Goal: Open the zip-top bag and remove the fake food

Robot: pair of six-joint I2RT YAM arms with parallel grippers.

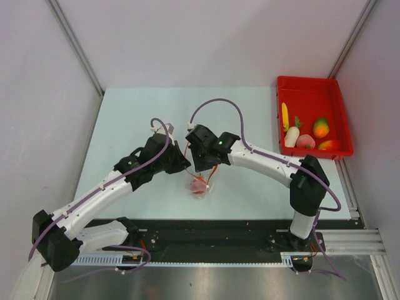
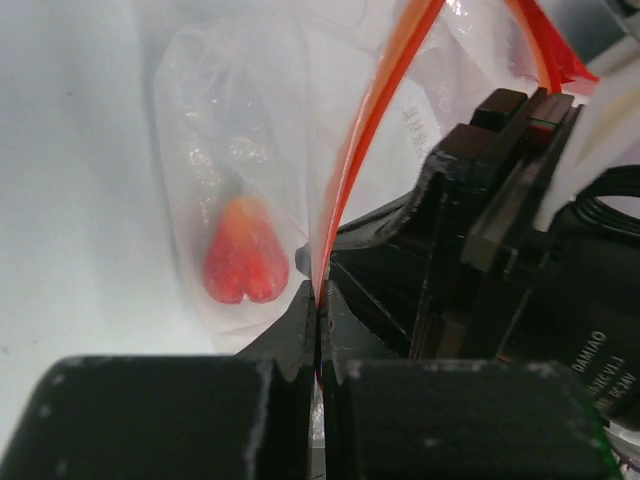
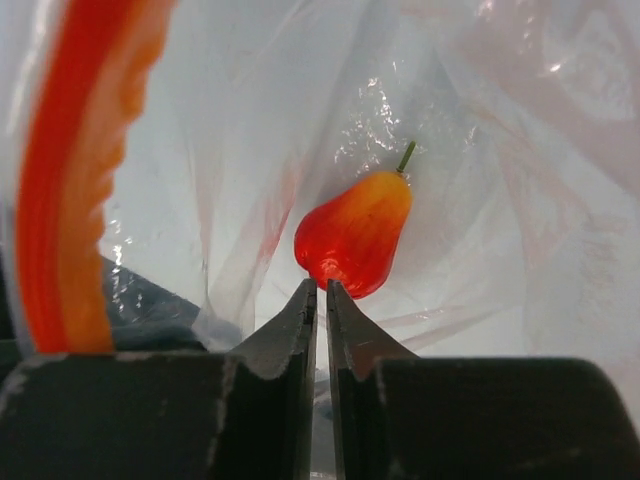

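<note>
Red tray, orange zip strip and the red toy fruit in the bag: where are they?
red tray (image 1: 309,100): top external view, its bare floor.
zip strip (image 2: 378,110): left wrist view, middle of the orange band.
red toy fruit (image 3: 355,235): right wrist view, its fat middle.

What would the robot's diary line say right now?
left pincer: shut on bag at red strip | right pincer: empty, starting to open | in bag: red fruit | tray: other toy food

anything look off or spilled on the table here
Nothing stands out. One red-orange toy fruit is inside the zip-top bag, other toy foods lie in the red tray; nothing spilled.
</note>
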